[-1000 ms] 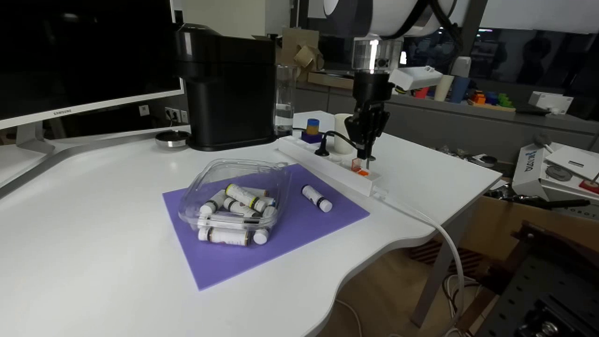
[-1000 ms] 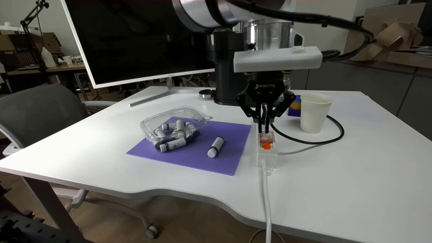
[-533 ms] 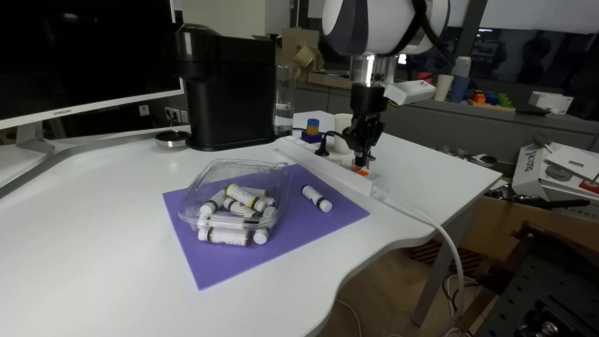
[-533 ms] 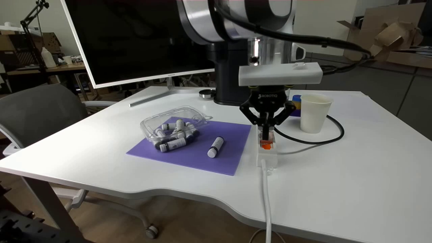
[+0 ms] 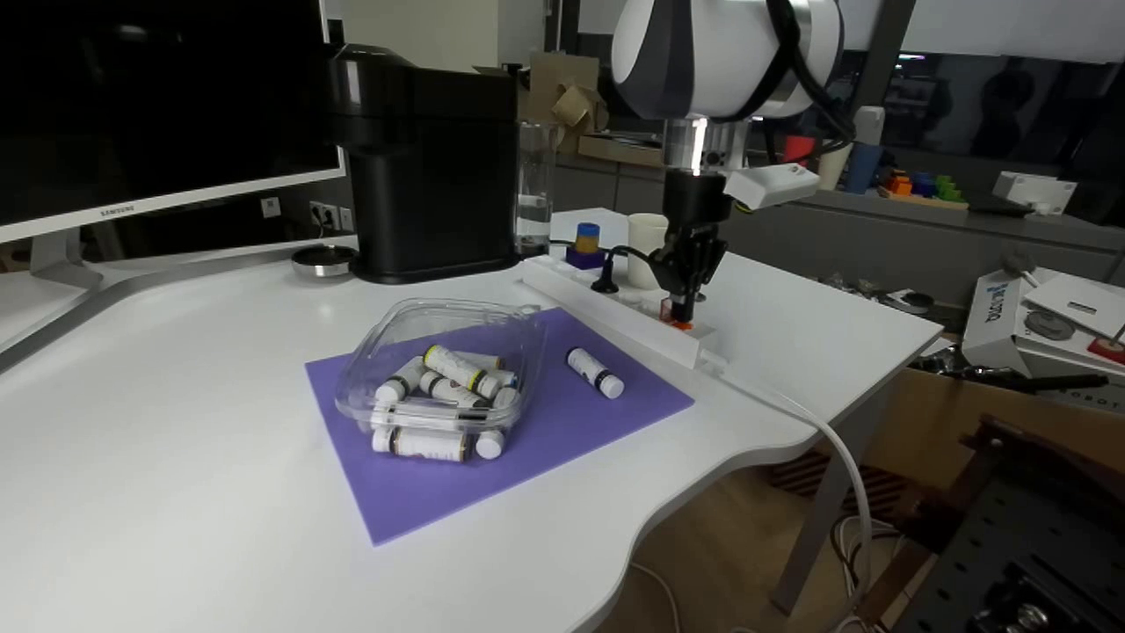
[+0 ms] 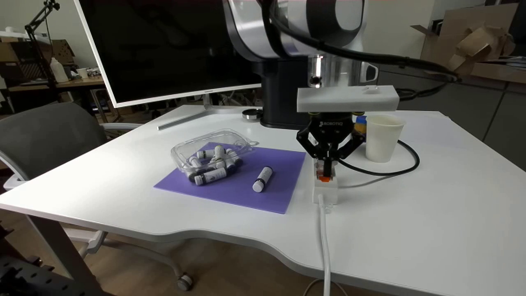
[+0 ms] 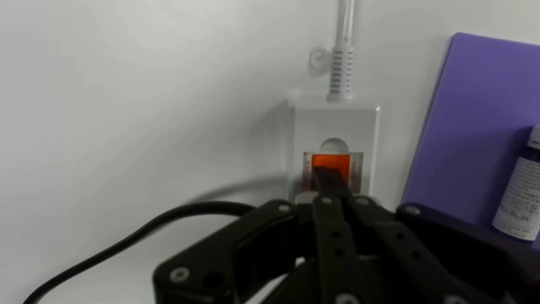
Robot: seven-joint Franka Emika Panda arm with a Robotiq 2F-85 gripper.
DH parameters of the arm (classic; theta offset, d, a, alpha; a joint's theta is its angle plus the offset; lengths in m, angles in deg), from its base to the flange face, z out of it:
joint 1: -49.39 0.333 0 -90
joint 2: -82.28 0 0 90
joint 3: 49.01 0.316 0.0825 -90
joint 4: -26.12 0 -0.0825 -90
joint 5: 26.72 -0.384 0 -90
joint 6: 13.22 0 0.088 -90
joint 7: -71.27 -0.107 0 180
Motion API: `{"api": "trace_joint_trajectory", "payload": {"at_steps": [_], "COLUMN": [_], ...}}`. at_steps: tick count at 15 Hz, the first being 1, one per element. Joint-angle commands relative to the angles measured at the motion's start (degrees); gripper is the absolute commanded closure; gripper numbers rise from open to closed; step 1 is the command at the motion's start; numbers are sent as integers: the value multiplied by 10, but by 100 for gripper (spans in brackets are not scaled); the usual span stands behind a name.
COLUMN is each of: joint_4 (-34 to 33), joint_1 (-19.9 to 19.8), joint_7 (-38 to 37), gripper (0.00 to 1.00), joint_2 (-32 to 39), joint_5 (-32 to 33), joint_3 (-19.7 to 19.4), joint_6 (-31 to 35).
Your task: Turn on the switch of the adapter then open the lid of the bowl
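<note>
My gripper (image 6: pixel 327 174) points down, its fingers pressed together with nothing held between them. The tips are at the orange switch (image 7: pixel 331 160) of the adapter (image 7: pixel 335 122), hiding part of it; how firmly they bear on it I cannot tell. A clear cover (image 5: pixel 665 309) stands up just beside my fingertips. Farther along the adapter from me sits a black plug (image 5: pixel 605 281), and its black cable (image 6: pixel 394 174) loops near my fingers and round the paper cup (image 6: pixel 382 142). A white cable (image 6: pixel 324 242) leads off the adapter's end close to me. Across the adapter from the cup lies the purple mat (image 6: pixel 283 172), where a lone bottle (image 6: pixel 263 179) rests between me and the bowl (image 5: pixel 422 418). That bowl, full of other bottles (image 5: pixel 461 371), is well apart from my gripper; the lid (image 5: pixel 431 321) is over it, both see-through. The black machine (image 5: pixel 431 176) stands well away from me.
</note>
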Motion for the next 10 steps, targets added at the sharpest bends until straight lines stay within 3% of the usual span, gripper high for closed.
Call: {"api": "trace_joint_trajectory", "payload": {"at_steps": [1, 10], "joint_4": [-23, -65], "joint_1": [-16, -34], "joint_7": [4, 15], "gripper": [100, 100], "joint_2": [17, 59], "joint_5": [4, -7], "joint_3": [10, 18], "joint_6": [-15, -76]}}
